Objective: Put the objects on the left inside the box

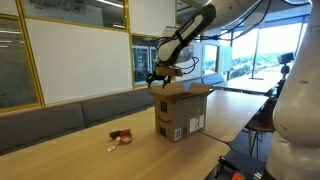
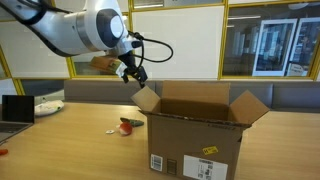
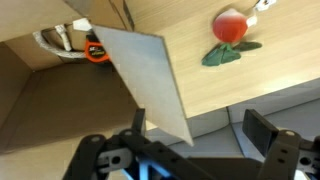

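Observation:
The brown cardboard box stands on the wooden table with its flaps up. In the wrist view a white cord and a small orange piece lie in a corner of the box's inside. A red rounded piece with green leaves lies on the table beside the box, next to a small white bit. My gripper hangs open above the box's near flap, holding nothing.
A laptop and a white object sit at the left side of the table in the second exterior view. A grey bench runs along the glass wall behind. Another table stands further back.

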`<move>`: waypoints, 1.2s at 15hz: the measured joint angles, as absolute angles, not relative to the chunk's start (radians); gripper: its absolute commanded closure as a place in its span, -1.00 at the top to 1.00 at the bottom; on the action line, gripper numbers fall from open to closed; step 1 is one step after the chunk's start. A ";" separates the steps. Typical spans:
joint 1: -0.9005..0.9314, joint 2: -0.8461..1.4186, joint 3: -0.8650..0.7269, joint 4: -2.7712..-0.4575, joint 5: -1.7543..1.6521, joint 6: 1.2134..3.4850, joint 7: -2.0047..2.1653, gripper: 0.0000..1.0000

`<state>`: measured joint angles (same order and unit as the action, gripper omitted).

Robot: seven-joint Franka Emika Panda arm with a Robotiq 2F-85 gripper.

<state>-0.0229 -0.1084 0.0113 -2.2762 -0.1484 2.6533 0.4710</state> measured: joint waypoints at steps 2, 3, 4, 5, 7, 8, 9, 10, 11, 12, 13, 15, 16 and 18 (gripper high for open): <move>0.007 -0.107 0.043 -2.295 -0.115 2.650 0.439 1.00; 0.022 -0.103 0.056 -2.302 -0.095 2.647 0.421 1.00; 0.035 -0.098 0.068 -2.307 -0.078 2.643 0.404 1.00; 0.048 -0.090 0.078 -2.311 -0.060 2.637 0.387 1.00; 0.068 -0.063 0.091 -2.312 -0.032 2.631 0.355 1.00; 0.075 -0.045 0.096 -2.312 -0.023 2.629 0.341 1.00; 0.081 -0.023 0.099 -2.311 -0.016 2.627 0.328 1.00; 0.085 0.001 0.102 -2.310 -0.011 2.627 0.314 1.00; 0.088 0.027 0.102 -2.308 -0.009 2.627 0.301 1.00; 0.089 0.057 0.102 -2.304 -0.007 2.627 0.288 1.00; 0.089 0.090 0.102 -2.297 -0.007 2.627 0.275 1.00; 0.089 0.158 0.101 -2.273 -0.006 2.627 0.253 1.00; 0.089 0.193 0.100 -2.256 -0.006 2.627 0.245 1.00; 0.089 0.265 0.099 -2.211 -0.006 2.626 0.228 1.00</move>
<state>0.0890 0.2651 0.0987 -2.2110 -0.0065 2.6261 0.2281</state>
